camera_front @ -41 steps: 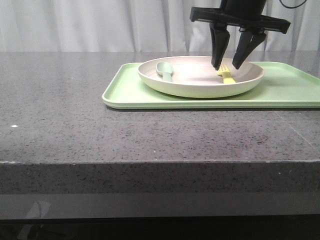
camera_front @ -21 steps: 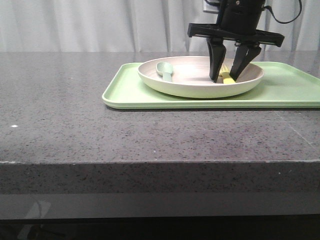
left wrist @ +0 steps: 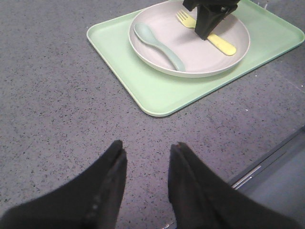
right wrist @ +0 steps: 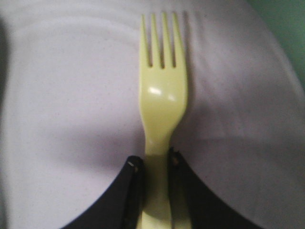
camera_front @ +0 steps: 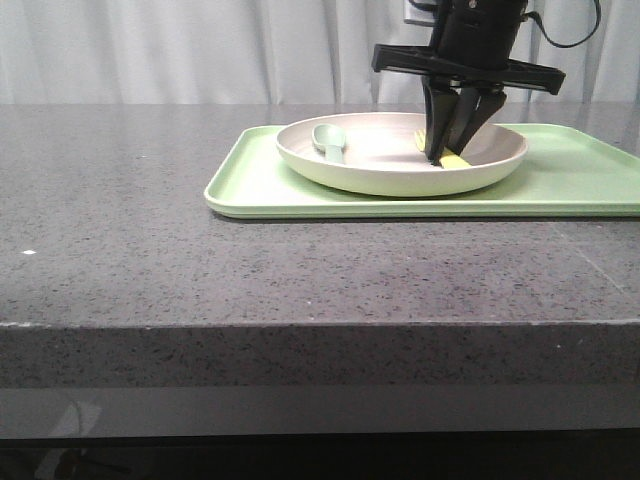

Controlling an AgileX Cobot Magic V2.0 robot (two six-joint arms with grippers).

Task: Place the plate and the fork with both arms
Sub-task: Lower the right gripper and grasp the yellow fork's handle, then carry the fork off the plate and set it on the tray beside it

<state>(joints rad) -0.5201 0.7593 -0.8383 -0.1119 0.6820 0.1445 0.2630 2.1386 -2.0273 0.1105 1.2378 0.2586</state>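
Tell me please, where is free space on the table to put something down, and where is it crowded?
Free: the grey table left of the tray and the wide strip in front of it, where only the open left gripper hovers. The tray's right end is bare too. Crowded: the plate, holding the spoon and the fork clamped by the right gripper.

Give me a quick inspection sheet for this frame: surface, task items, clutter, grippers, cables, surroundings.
Surface: dark speckled stone table.
Plate: cream plate sits on the green tray.
Fork: yellow fork lies in the plate, tines clear of the fingers.
Clutter: grey-green spoon in the plate.
Right gripper: down in the plate, shut on the fork's handle.
Left gripper: open, above bare table, holding nothing.
Cables: black cable by the right arm.
Surroundings: pale curtain behind.
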